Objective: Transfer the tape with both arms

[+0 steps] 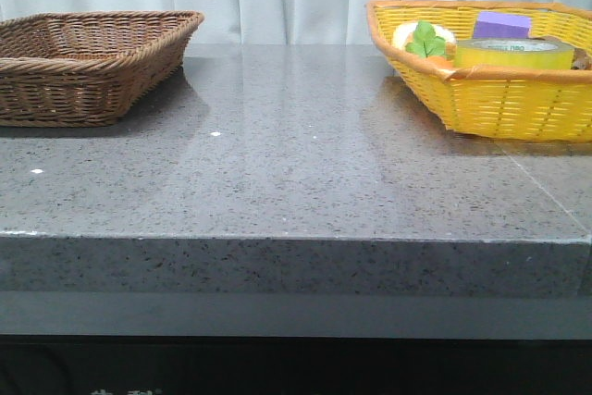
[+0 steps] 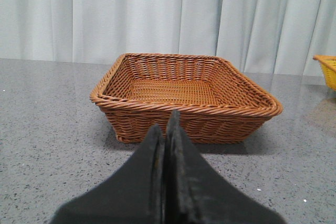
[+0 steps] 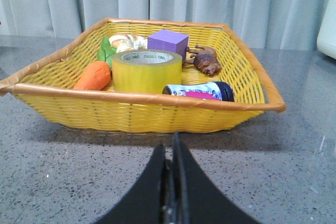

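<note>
Lower centre of the left wrist view: left gripper [image 2: 165,129], black fingers pressed together, holding nothing, above a grey speckled table [image 2: 47,145]. Beyond it, mid-frame, a brown basket [image 2: 186,109], nothing visible inside. Pale curtain [image 2: 131,14] across the top.

Lower centre of the right wrist view: right gripper [image 3: 172,153], fingers likewise closed and empty. Beyond it, mid-frame, a yellow basket [image 3: 142,114]. Inside, centre: tape [image 3: 147,71], lying flat, hole upward. Left of tape, a carrot [image 3: 93,76]; lower right, a small bottle [image 3: 199,91] on its side; behind, a purple block [image 3: 167,42], a bread-like item [image 3: 126,41] and a brown animal figure [image 3: 206,59].

Front view: brown basket upper left, yellow basket upper right, tape at its right side.
</note>
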`<state>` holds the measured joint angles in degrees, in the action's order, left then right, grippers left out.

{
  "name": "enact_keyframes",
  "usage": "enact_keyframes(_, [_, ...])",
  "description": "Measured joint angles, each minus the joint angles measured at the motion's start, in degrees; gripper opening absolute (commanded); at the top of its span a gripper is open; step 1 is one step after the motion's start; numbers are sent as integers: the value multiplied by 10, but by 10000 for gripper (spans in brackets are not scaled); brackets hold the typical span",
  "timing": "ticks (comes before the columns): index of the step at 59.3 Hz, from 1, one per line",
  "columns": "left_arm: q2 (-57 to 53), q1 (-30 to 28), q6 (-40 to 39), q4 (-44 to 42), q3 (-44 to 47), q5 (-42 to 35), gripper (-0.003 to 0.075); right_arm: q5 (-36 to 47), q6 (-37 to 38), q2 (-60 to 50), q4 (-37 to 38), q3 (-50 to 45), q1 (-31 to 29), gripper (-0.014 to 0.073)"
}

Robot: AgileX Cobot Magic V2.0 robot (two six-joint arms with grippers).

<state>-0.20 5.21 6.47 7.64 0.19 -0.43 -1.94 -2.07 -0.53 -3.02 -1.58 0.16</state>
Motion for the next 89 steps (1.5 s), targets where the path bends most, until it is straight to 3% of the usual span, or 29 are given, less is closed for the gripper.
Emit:
enact_keyframes(47, [0, 0, 0, 0, 0, 0, -20, 0, 0, 0, 0, 0, 0, -67])
enact_keyframes(65, [0, 0, 0, 0, -2, -14, -20, 39, 0, 0, -17, 1, 0, -67])
enact_keyframes(75, [0, 0, 0, 0, -56, 21, -20, -11, 0, 0, -21, 69, 0, -67])
enact_keyframes(89, [32, 0, 0, 0, -226, 120, -20, -117, 0, 36, -18, 241, 0, -67])
